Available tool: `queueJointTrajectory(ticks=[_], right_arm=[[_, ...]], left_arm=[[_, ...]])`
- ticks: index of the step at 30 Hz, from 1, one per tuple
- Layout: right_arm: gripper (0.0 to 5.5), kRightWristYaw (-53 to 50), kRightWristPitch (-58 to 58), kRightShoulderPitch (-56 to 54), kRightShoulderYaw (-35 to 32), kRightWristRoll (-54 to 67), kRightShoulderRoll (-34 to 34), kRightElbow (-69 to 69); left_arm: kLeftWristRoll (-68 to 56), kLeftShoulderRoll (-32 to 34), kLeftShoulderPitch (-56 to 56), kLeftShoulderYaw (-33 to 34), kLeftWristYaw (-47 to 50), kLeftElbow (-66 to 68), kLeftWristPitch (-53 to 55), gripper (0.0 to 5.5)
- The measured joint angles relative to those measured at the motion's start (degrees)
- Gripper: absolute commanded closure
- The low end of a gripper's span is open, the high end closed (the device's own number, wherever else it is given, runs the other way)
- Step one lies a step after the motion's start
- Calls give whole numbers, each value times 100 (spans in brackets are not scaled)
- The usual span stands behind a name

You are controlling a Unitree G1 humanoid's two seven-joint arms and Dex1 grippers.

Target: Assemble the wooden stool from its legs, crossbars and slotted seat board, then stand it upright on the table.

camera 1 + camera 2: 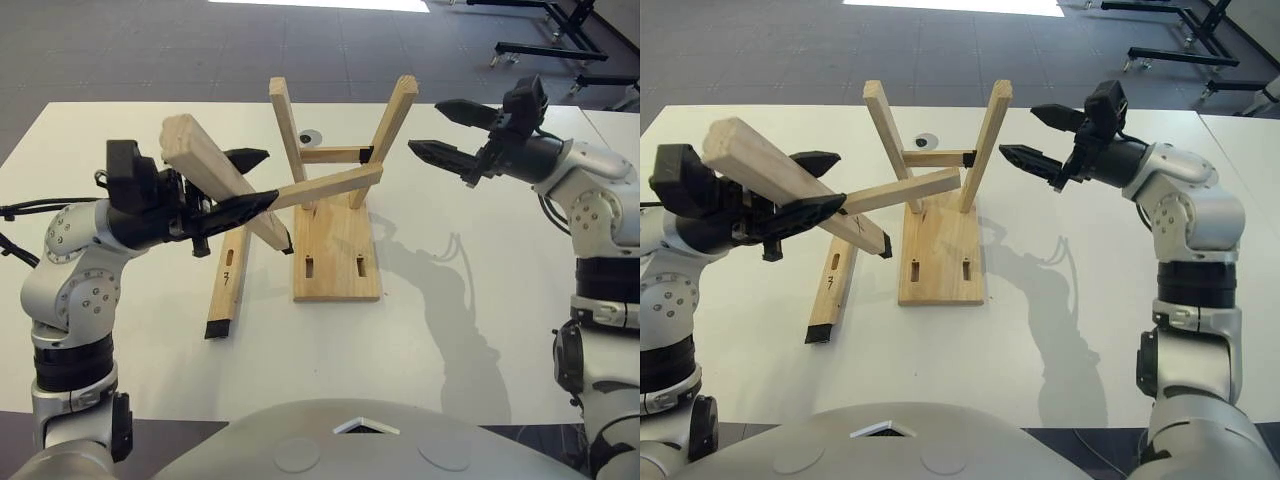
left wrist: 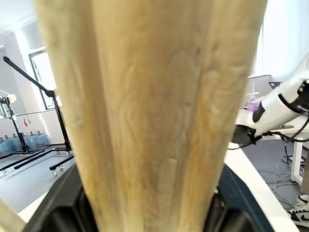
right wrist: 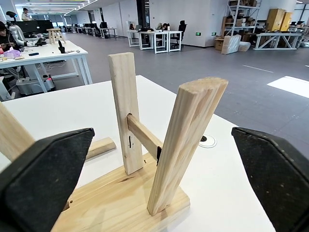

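Left gripper (image 1: pixel 252 182) is clamped tight on a thick square-cut leg (image 1: pixel 205 150) of pale, grainy wood, held tilted above the white table (image 1: pixel 460 330). A thin crossbar (image 1: pixel 330 185) juts from it toward the standing frame. Right gripper (image 1: pixel 425 125), I see, is spread wide and holds nothing, hovering just beside the top of one upright leg (image 1: pixel 395 125). Seat board (image 1: pixel 335 265) lies flat (slots facing up); that leg and its twin (image 1: pixel 287 130) stand splayed in it, joined by a short rung (image 1: pixel 330 155). One spare leg (image 1: pixel 227 285), black-tipped, lies flat beside the board.
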Motion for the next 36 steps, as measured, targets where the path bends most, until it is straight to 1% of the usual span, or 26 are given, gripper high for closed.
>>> queueJointTrajectory(ticks=[4,8,11,18,26,36], right_arm=[[26,261,-6,-358,118,-174,-41,359],[26,387,-55,-420,246,-276,-29,468],[26,405,-83,-485,255,-349,-13,524],[26,421,-111,-486,255,-445,1,531],[26,533,-241,-548,346,-575,38,613],[26,541,-301,-562,352,-651,171,684]], left_arm=[[454,-176,92,-394,-4,-6,-515,346],[961,-400,113,-697,-77,429,-1240,346],[1130,-416,130,-833,-268,742,-1525,346],[1115,-403,126,-1104,-747,1156,-1628,346],[1151,-596,-45,-1170,-725,1457,-1949,346],[1286,-692,-63,-1558,-733,1526,-1991,346]])
